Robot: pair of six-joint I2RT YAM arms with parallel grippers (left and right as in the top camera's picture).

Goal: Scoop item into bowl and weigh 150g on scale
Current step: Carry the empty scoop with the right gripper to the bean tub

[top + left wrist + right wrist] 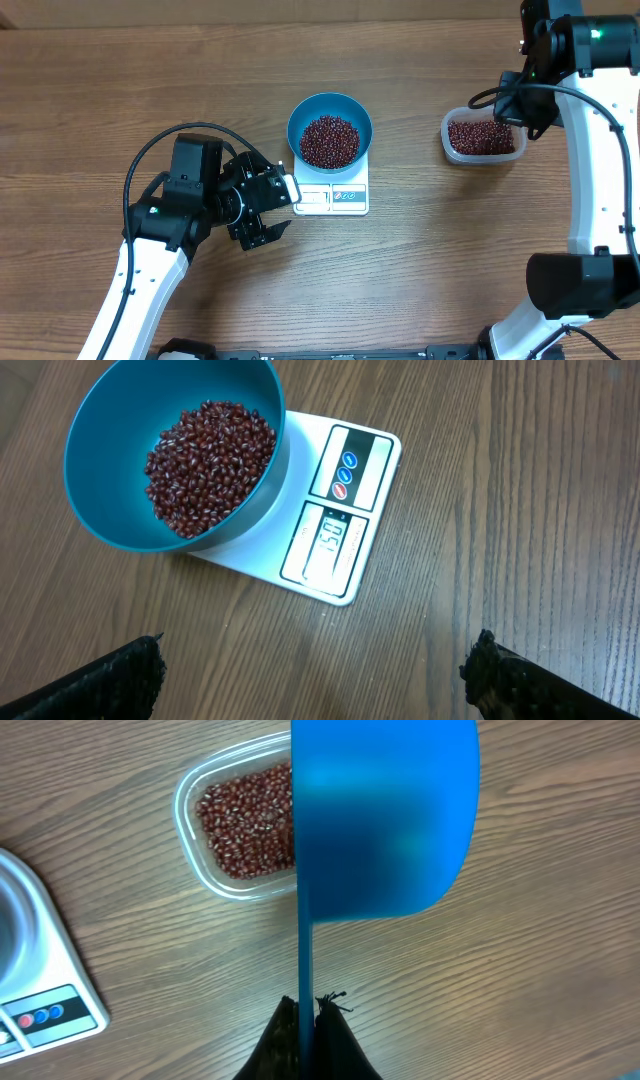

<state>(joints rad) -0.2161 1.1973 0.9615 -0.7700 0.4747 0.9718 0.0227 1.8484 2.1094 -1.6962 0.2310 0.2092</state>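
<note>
Beans (329, 141): heaped in the bowl, a dark red-brown pile sitting well below the rim; more of them lie in the tub off to the right.
Bowl (330, 100): bright blue and upright on the back part of the scale, wider than the platform beneath it.
Scale (335, 198): white and flat on the counter (120, 80), mid-scene. Its front strip with the display and buttons pokes out from under the bowl. Digits show in the window, but they sit sideways in the left wrist view and are hard to read for sure.
Left pincer (288, 210): spread as wide as it goes, nothing in it. It hovers just beside the scale's front left corner with its fingers aimed that way, clear of the scale.
Right pincer (305, 1010): clamped tight on the thin handle of the scoop, over by the tub.
Scoop (385, 820): blue, held up off the counter, cup end away from the pincer. It's blurred and close to the right wrist camera, covering the tub's right side. Whether anything is in it, can't tell.
Tub (484, 160): clear plastic, on the counter well to the right of the scale.
</note>
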